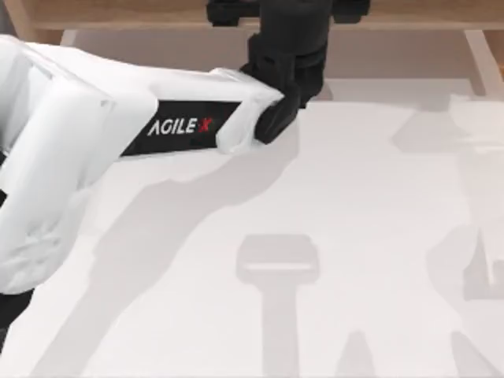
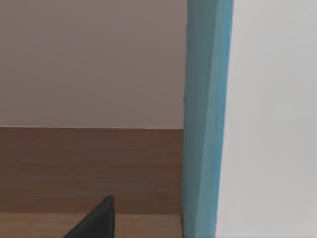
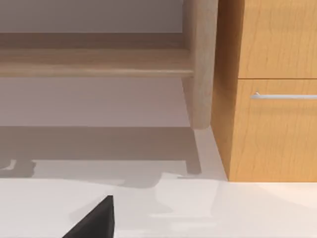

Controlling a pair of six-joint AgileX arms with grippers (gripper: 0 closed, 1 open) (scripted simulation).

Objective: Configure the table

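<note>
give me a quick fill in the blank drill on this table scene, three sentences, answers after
1. The left arm bears black lettering panel reading ____.
2. In the right wrist view, the wooden cabinet drawer has a ____ bar handle.
3. In the left wrist view, an upright panel coloured ____ stands beside the wooden ledge.

Missing words: AgileX; silver; blue

The left arm (image 1: pixel 118 134) covers part of the table (image 1: pixel 331 236); its gripper (image 1: pixel 287 47) runs off the top edge, fingers unseen.
</note>
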